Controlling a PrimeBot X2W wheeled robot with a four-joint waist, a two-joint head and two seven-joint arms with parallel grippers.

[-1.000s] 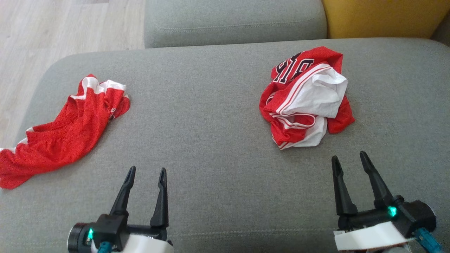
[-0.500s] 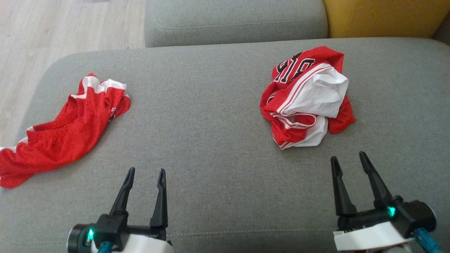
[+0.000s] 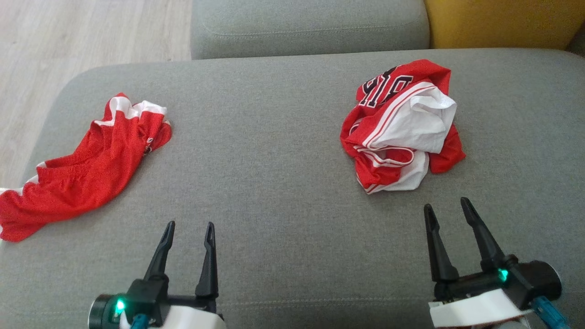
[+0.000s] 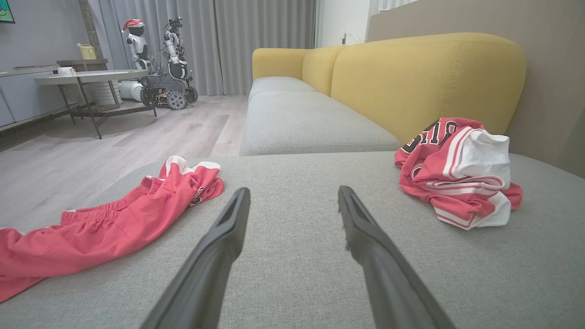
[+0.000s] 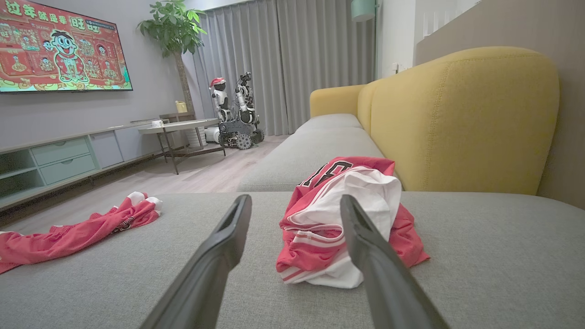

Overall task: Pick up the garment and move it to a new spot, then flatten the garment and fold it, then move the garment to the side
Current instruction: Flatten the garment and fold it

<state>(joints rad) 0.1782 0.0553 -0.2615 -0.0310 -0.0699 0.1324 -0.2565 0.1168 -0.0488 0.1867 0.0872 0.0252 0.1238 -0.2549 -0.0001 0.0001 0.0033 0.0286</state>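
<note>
Right pincer (image 3: 447, 204) and left pincer (image 3: 190, 224) — both spread, empty — short of the crumpled garment (image 3: 402, 132).

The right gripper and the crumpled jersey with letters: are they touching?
Apart. The head view shows a strip of bare grey cushion between the open right gripper and the near edge of the jersey.

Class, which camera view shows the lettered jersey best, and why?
The head view: the jersey lies whole and unblocked, seen from above. The left wrist view shows it side-on at the right; in the right wrist view, the right gripper partly covers it.
</note>
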